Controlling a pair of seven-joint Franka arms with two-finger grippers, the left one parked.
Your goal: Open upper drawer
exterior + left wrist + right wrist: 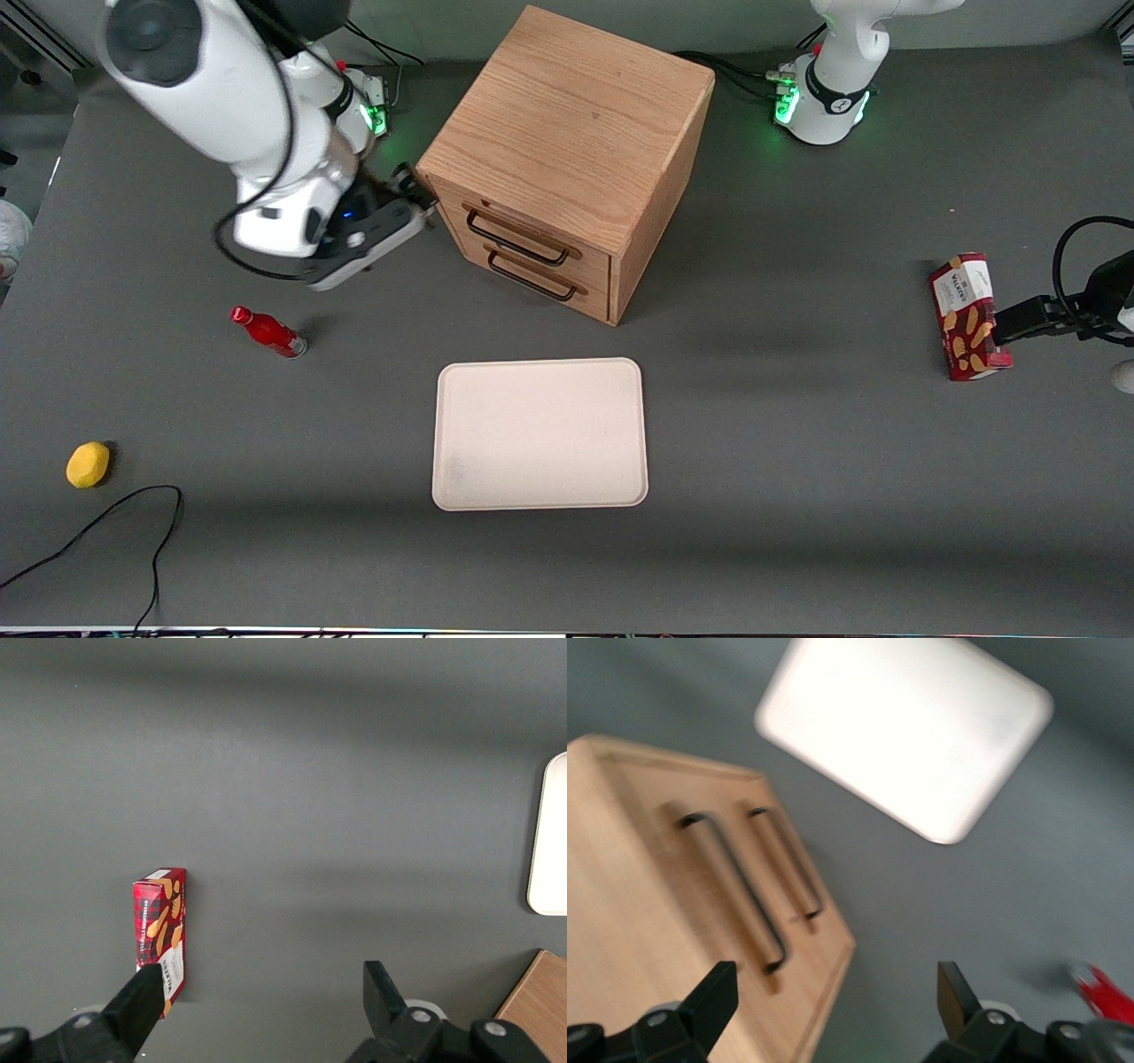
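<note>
The robot's black gripper [837, 1010], jaws wide open and empty beside the light oak upper drawer [523, 232], might grab the matching lower handle [530, 276] by mistake.

The upper drawer [532, 232] is seen as the topmost of two alike in a light oak cabinet [576, 115] standing on the grey counter [797, 443]. Its wide flat wooden front is fitted with a thin black bar handle [518, 239], set horizontally just above the lower drawer's matching handle. The drawer is shut, its front flush with the cabinet face. The pincer [416, 190] is held open just beside the cabinet's front corner, higher than the drawer, not touching the handle.
</note>
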